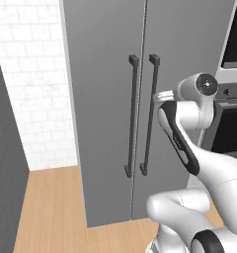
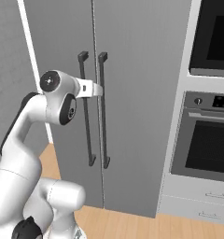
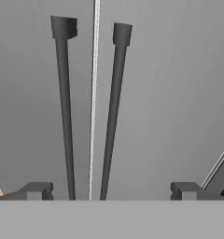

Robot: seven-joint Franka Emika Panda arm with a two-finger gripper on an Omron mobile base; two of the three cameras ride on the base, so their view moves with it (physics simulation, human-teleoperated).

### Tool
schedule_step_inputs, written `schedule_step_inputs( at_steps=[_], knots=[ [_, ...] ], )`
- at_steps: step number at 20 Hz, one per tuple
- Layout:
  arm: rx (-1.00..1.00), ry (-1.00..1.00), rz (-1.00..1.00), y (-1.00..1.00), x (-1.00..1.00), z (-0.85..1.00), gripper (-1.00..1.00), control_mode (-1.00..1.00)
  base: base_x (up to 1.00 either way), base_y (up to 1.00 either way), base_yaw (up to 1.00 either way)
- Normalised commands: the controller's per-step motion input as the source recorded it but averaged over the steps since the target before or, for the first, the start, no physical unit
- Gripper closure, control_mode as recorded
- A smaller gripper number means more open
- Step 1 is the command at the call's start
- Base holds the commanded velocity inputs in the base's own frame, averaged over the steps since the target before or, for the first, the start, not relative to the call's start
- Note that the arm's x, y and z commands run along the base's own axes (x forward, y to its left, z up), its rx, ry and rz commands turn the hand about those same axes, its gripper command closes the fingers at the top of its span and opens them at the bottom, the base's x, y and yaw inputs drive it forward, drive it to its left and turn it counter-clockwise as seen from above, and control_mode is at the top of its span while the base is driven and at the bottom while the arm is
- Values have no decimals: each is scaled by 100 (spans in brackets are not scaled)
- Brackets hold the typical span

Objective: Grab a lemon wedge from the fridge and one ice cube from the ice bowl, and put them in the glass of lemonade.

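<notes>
The fridge (image 1: 100, 108) (image 2: 142, 93) (image 3: 170, 93) stands in front of me with both grey doors shut. Two long dark bar handles run down either side of the door seam: the left handle (image 1: 132, 118) (image 2: 86, 121) (image 3: 64, 107) and the right handle (image 1: 150, 113) (image 2: 103, 116) (image 3: 113, 107). My gripper (image 3: 111, 191) (image 2: 98, 88) is open and points straight at the handles at about their upper third, a short way off and touching neither. Nothing is between its fingers. The lemon wedge, the ice bowl and the glass of lemonade are out of view.
A built-in oven stack (image 2: 209, 135) (image 1: 234, 118) with drawers (image 2: 198, 200) below it sits right of the fridge. A white tiled wall (image 1: 31, 99) is to the left. Wooden floor (image 1: 51, 207) lies in front.
</notes>
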Motion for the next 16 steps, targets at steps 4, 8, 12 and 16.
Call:
schedule_step_inputs(
  at_steps=[4,8,12,16],
  knots=[
    [1,0,0,0,6,-2,-100,-100,0,0,0],
    [1,0,0,0,28,-11,-100,-100,0,0,0],
    [1,1,0,0,41,-26,-100,-100,0,0,0],
    [0,0,0,-5,71,-39,-100,-100,0,0,0]
  ],
)
